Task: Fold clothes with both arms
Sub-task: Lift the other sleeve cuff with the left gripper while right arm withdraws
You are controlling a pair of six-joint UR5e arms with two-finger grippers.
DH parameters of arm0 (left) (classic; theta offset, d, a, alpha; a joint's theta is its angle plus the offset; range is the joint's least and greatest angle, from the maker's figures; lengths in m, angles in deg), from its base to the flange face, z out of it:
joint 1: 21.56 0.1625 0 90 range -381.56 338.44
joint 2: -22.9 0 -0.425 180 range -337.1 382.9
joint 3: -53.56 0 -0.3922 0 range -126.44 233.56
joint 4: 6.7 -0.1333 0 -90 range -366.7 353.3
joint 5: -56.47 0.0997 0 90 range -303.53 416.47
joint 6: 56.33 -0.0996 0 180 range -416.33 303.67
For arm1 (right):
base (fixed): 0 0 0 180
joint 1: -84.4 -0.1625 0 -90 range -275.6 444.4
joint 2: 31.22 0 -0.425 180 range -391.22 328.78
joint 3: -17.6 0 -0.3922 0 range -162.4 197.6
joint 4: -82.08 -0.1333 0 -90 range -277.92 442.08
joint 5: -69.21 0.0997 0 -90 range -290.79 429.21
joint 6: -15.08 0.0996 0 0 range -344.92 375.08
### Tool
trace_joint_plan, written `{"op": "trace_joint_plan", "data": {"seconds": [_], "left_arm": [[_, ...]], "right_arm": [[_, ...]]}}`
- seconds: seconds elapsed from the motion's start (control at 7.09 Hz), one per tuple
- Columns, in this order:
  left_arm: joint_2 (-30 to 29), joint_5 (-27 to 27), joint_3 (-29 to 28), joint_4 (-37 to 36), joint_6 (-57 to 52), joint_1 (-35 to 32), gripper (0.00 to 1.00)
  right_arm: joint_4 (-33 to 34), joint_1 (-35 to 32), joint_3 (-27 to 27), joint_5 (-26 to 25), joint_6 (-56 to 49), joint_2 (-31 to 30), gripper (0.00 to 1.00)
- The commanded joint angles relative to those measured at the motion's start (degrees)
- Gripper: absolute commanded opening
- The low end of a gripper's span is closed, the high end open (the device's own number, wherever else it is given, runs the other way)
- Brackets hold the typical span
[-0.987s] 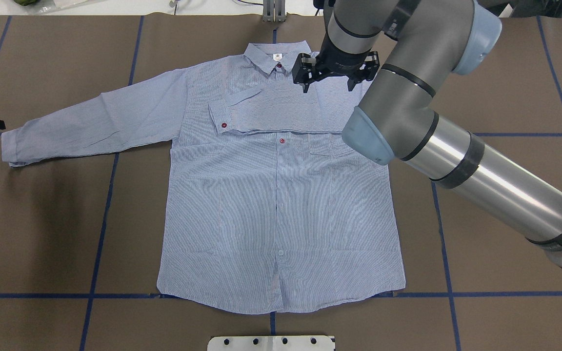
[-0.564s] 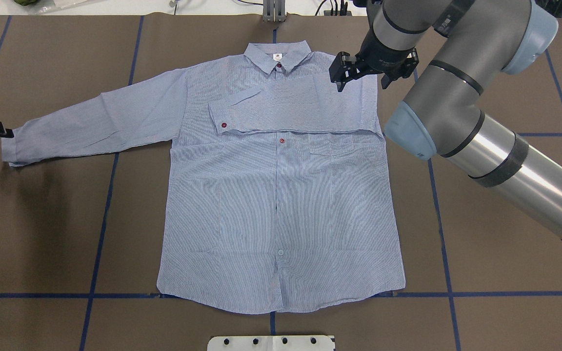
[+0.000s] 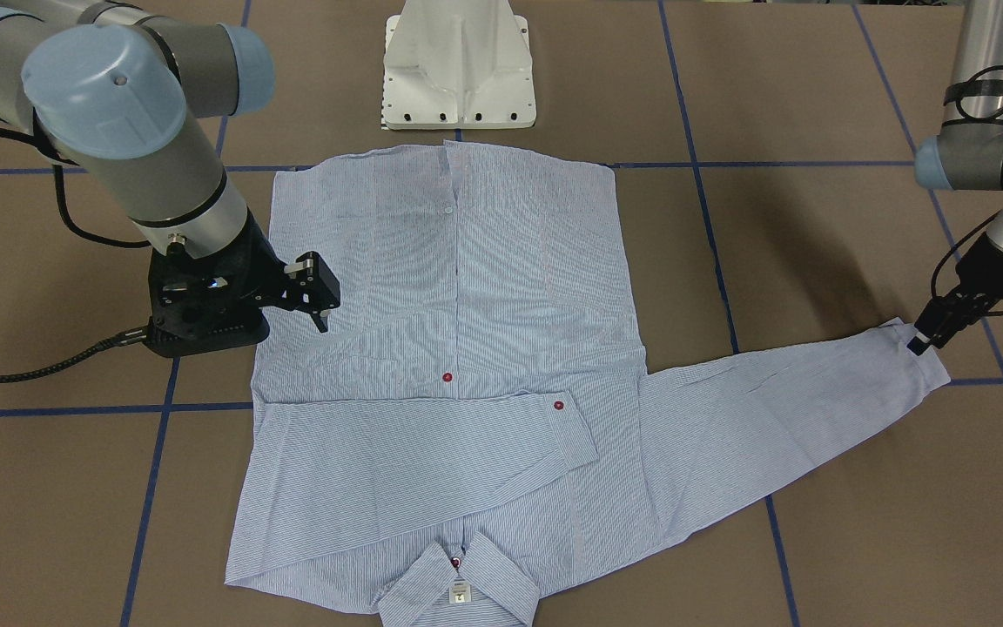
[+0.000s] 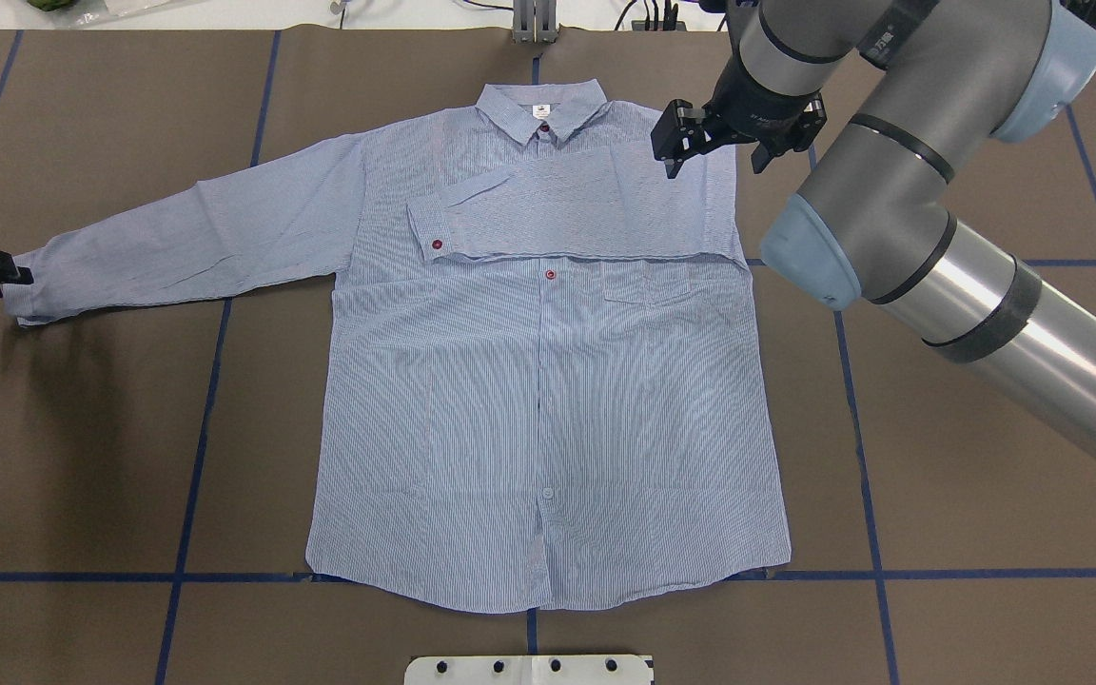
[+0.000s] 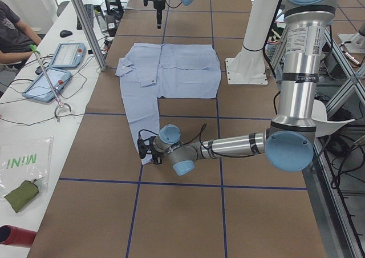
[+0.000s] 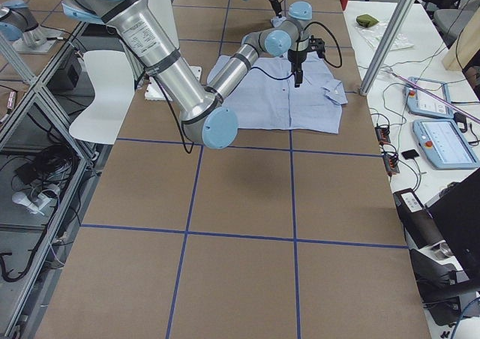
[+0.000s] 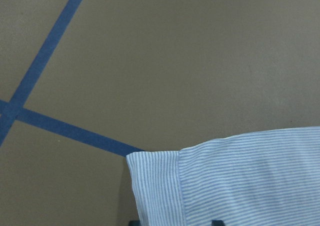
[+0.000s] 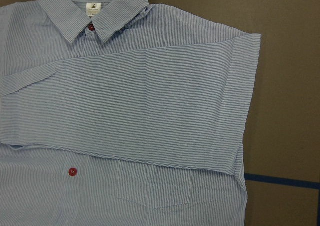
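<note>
At the shirt cuff (image 4: 23,297), left gripper (image 3: 919,340); jaws apart.

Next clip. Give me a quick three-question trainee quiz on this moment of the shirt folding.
1. True or false: both sleeves of the shirt lie folded across its chest.
2. The left gripper is at the shirt's: A) collar B) outstretched cuff C) bottom hem.
3. Fill in: the right gripper, above the shirt's shoulder area, is ___ and holds nothing.
Key: 1 false, one sleeve lies stretched out; 2 B; 3 open.
</note>
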Motion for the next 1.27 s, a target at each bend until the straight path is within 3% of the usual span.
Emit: {"op": "trace_joint_plan", "data": {"seconds": [0.0,0.28,0.85,1.13], "left_arm": [[0.0,0.2,0.0,0.0,0.0,0.2,0.53],[0.1,0.2,-0.1,0.0,0.0,0.2,0.48],[0.3,-0.2,0.2,-0.3,0.3,0.2,0.01],[0.2,-0.4,1.2,-0.6,0.3,0.2,0.0]], "right_arm": [[0.0,0.0,0.0,0.0,0.0,0.0,1.0],[-0.1,0.0,-0.1,-0.1,0.1,0.0,1.0],[-0.2,0.2,-0.2,-0.7,0.1,-0.3,1.0],[-0.1,0.1,-0.3,-0.3,0.1,-0.6,1.0]]}}
